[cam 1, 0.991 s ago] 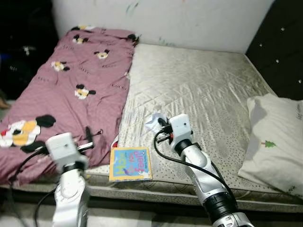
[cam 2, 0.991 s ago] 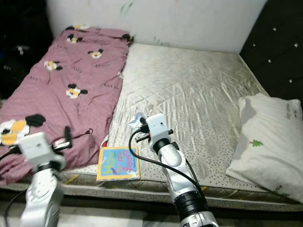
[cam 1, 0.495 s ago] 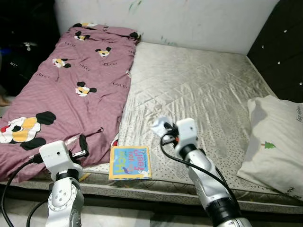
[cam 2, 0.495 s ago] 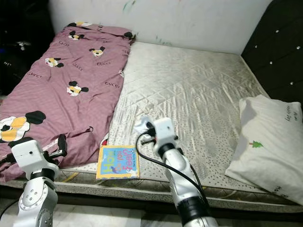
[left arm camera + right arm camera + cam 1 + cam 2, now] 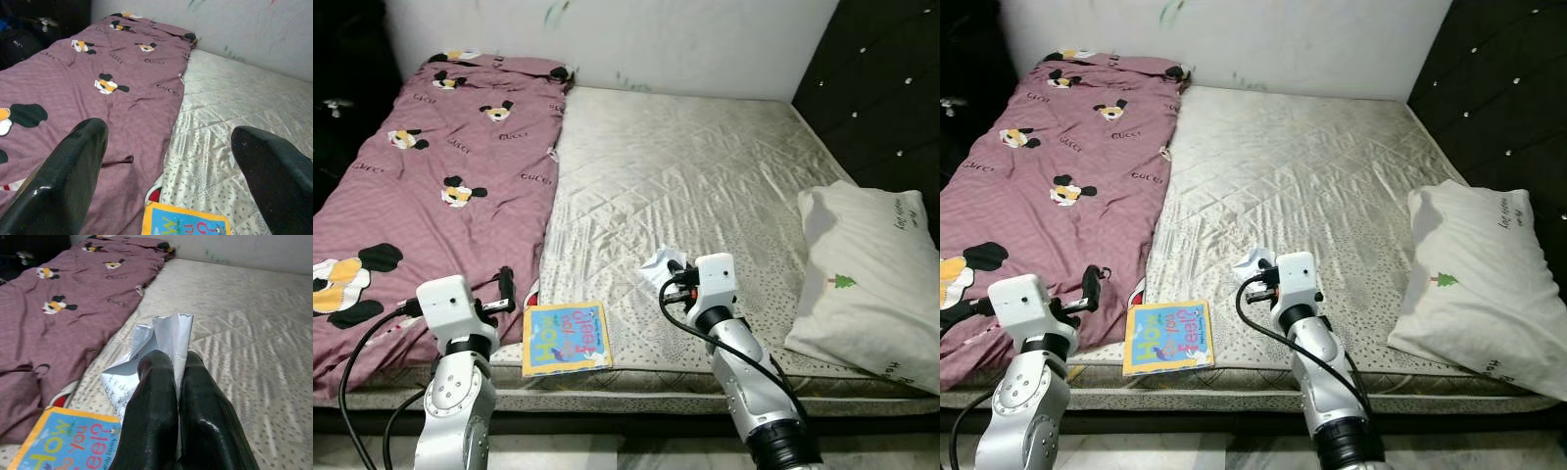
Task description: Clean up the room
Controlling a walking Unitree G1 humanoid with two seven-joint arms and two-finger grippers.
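Note:
My right gripper (image 5: 670, 273) is shut on a crumpled white piece of paper (image 5: 658, 262), held well above the bare mattress (image 5: 705, 176) near its front edge. In the right wrist view the paper (image 5: 161, 335) sticks up from between the two closed fingers (image 5: 151, 396). A colourful children's book (image 5: 566, 338) lies flat at the front edge of the mattress, left of that gripper. My left gripper (image 5: 168, 134) hangs open by the blanket's edge, just left of the book (image 5: 186, 223), with nothing between its fingers (image 5: 73, 166).
A purple cartoon-print blanket (image 5: 421, 186) covers the left half of the bed. A white pillow (image 5: 867, 269) lies at the right edge. A dark padded headboard (image 5: 891, 88) stands on the right and a white wall (image 5: 656, 39) at the back.
The camera view has shifted. My right gripper keeps the paper and has drifted a little right of the book. My left gripper dipped, then came back up beside the book.

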